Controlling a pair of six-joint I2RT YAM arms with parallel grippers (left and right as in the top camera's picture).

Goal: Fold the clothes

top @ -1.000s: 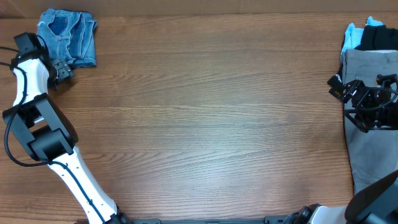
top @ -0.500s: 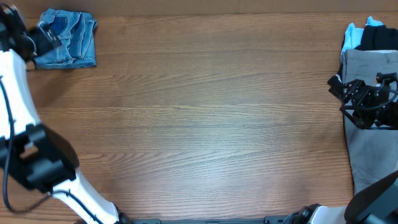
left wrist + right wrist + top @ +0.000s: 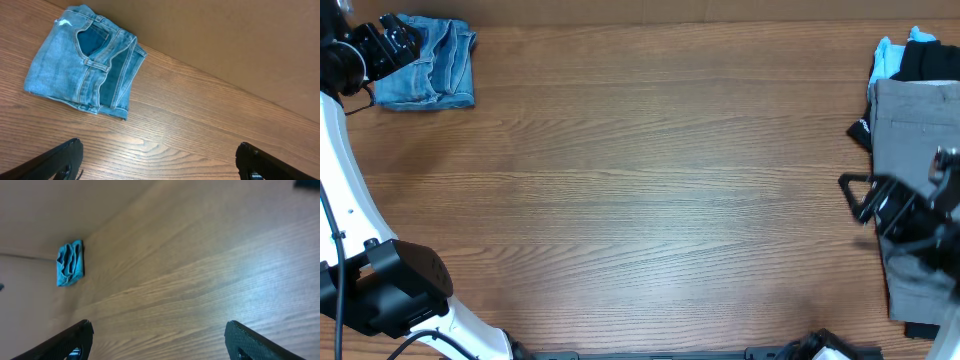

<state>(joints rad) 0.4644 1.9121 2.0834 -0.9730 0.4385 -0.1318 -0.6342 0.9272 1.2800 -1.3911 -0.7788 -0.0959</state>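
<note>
The light-blue denim jeans [image 3: 430, 68] lie folded into a small square at the table's far left corner; they also show in the left wrist view [image 3: 85, 62] and, tiny and far off, in the right wrist view [image 3: 70, 262]. My left gripper [image 3: 400, 38] hovers at the jeans' far left edge, open and empty [image 3: 160, 162]. Grey trousers [image 3: 918, 125] lie flat along the right edge, with a black garment [image 3: 932, 60] and a sky-blue garment [image 3: 888, 58] behind them. My right gripper [image 3: 857, 198] hangs at the trousers' left edge, open and empty [image 3: 160, 340].
The wooden table [image 3: 650, 190] spreads between the two piles. A brown wall [image 3: 240, 45] stands right behind the far edge. My left arm's white link [image 3: 345, 190] runs along the table's left side.
My left gripper has moved from beside the jeans' near-left corner up to their far left edge. My right gripper has moved toward the front along the grey trousers' left edge.
</note>
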